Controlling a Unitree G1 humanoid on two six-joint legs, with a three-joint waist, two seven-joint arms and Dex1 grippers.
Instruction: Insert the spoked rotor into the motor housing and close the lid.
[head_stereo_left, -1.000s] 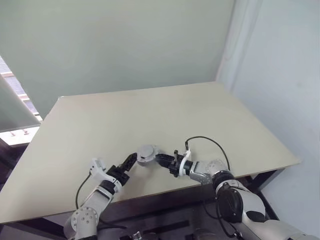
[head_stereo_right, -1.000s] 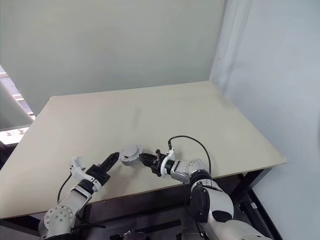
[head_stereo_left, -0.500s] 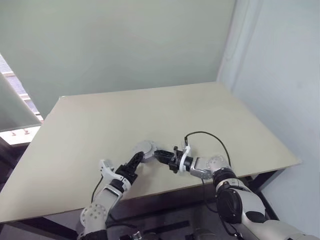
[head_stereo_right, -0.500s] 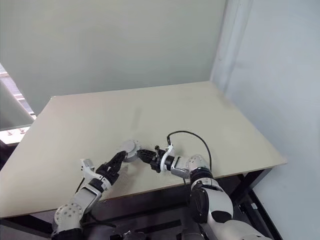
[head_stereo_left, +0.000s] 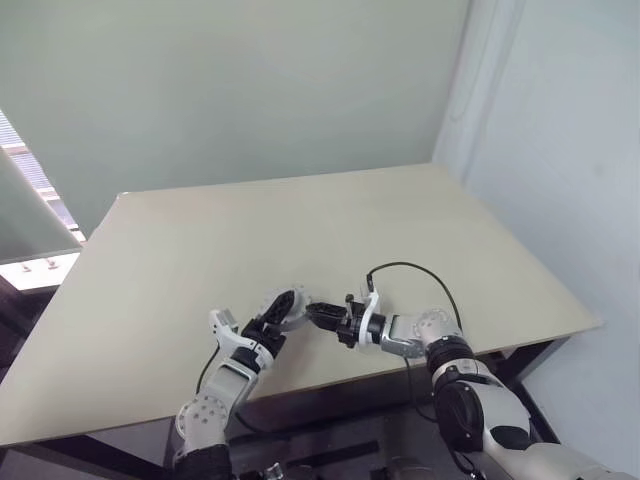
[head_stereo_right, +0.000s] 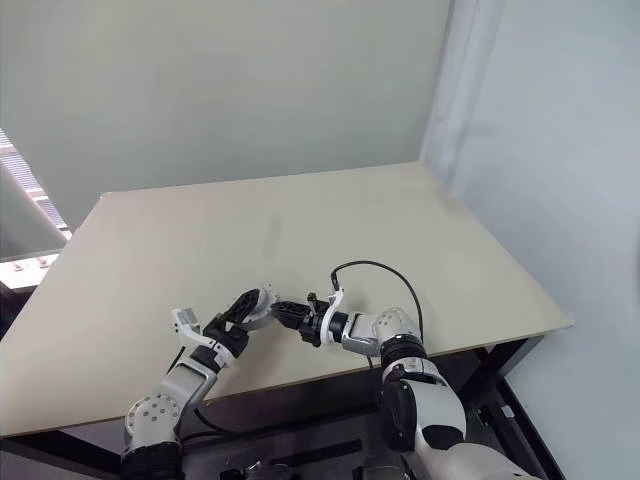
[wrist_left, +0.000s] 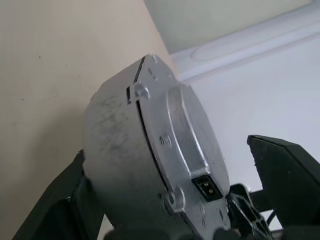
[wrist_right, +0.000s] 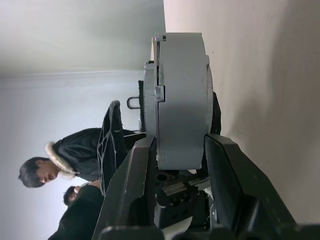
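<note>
Round grey motor housing (wrist_right: 180, 95) with lid (wrist_left: 192, 145) seated on it, tilted on edge above the desk's near edge.

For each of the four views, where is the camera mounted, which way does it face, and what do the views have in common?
Left and right eye views: on the head, looking forward and down over the table; both arms show, the left gripper and right gripper meeting at the motor housing.
Left wrist view: along the left gripper's fingers, which flank the housing's lidded face.
Right wrist view: along the right gripper's fingers, clamped on the housing's rim; people stand in the background.
Shared: every view shows the housing, held above the table.
</note>
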